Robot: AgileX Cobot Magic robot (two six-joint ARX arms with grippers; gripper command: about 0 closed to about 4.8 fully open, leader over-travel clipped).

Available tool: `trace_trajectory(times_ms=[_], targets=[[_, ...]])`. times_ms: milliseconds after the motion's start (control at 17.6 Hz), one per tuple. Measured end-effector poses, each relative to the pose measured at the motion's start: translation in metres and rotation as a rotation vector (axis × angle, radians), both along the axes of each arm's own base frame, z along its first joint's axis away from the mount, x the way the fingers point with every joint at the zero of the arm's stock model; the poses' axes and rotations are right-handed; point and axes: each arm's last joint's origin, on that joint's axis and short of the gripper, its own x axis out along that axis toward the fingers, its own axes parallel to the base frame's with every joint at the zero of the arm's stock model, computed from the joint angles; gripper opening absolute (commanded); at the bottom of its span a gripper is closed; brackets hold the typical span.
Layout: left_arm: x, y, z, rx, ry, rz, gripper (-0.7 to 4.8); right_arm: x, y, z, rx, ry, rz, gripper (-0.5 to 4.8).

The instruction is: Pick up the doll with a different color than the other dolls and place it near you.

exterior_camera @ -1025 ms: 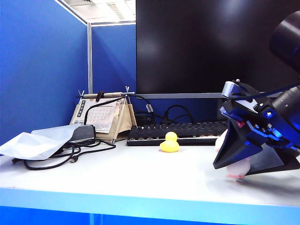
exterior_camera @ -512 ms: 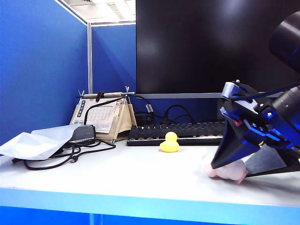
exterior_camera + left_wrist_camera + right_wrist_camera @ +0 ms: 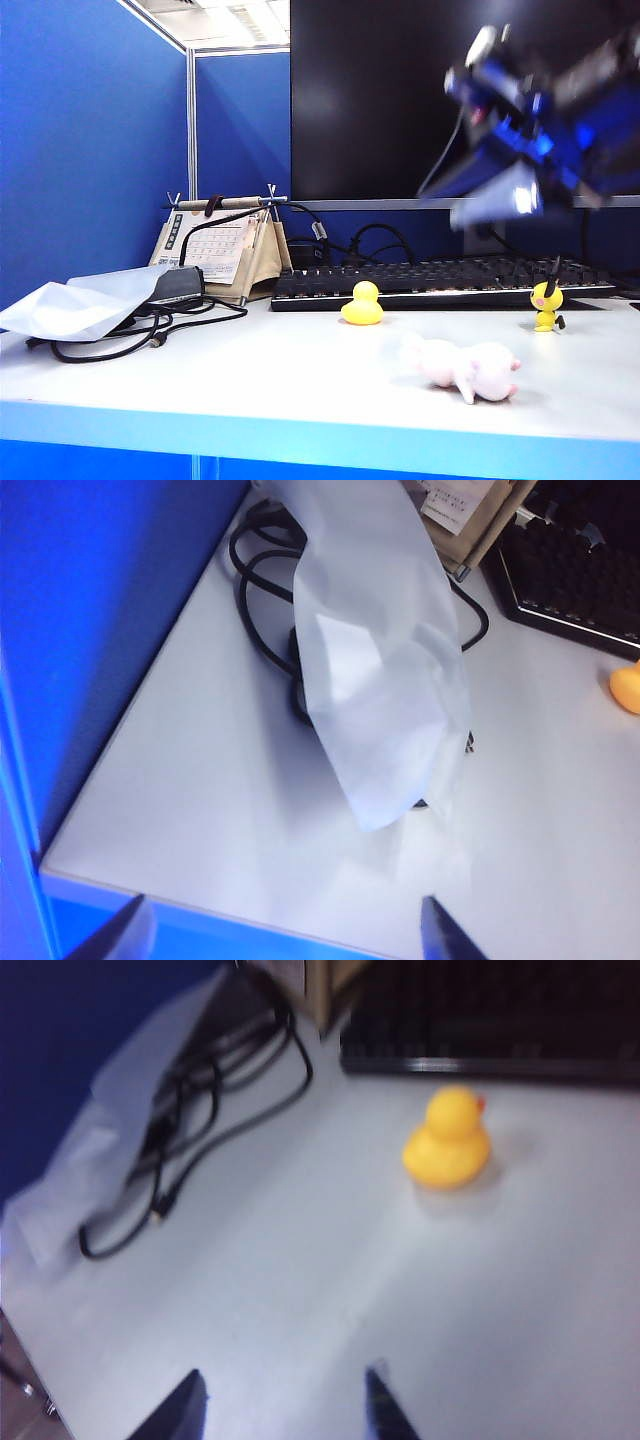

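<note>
From the exterior camera I see my right gripper (image 3: 500, 175) lifted high in front of the dark monitor (image 3: 400, 100), blurred, well above the keyboard (image 3: 440, 282); its fingers look parted and nothing hangs from them. The pale pink rabbit doll (image 3: 465, 368) lies toppled on its side on the white table (image 3: 250, 380), nearer the table's front edge than the keyboard, free of any gripper. Its long axis runs roughly level, parallel to the keyboard; the image is too soft for me to tell which end is the ears. The yellow duck (image 3: 362, 304) stands upright just in front of the keyboard, and the yellow black-eared figure (image 3: 546, 304) stands upright near the keyboard's other end. Away from the keyboard past the duck sit a desk calendar (image 3: 225, 252), a coil of black cable (image 3: 150, 330) and a white plastic bag (image 3: 80, 305), with blue partition walls (image 3: 90, 150) behind.

On my left wrist camera, the left gripper (image 3: 285, 935) shows two fingertips standing wide apart, holding nothing, over the table's front edge. The bag and cable lie beyond, with the keyboard's corner and a sliver of the duck further along.

On my right wrist camera, the right gripper's two fingertips (image 3: 190, 1400) are spread with only bare table between them. The duck stands in front of the keyboard, the cable off to its side.
</note>
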Motion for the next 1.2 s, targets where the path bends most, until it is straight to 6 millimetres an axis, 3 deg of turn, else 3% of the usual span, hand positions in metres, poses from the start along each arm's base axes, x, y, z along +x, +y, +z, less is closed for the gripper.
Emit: trace_trajectory(times_ms=[171,342,512,740,854,1025,1196], targets=[[0.0,0.0,0.0,0.0,0.0,0.0,3.5,-0.007,-0.005,0.006,-0.047,-0.02,-0.041,1.43],[0.0,0.0,0.0,0.0,0.0,0.0,3.5,-0.015,-0.009,-0.006,-0.146,0.09,-0.04,1.43],[0.0,0.0,0.0,0.0,0.0,0.0,3.5,-0.036,-0.02,-0.01,-0.127,0.078,-0.076,1.43],[0.0,0.0,0.0,0.0,0.001,0.0,3.5,-0.076,-0.04,-0.007,-0.084,0.03,-0.121,1.44],[0.0,0.0,0.0,0.0,0.001,0.0,3.5,-0.107,-0.056,-0.011,-0.081,0.009,-0.183,1.44],[0.0,0.0,0.0,0.0,0.0,0.0,3.5,-0.134,-0.071,-0.022,0.003,-0.079,-0.273,1.46],[-0.001,0.0,0.0,0.0,-0.004,0.001,3.5,-0.135,-0.073,-0.04,0.003,-0.014,-0.347,1.48]])
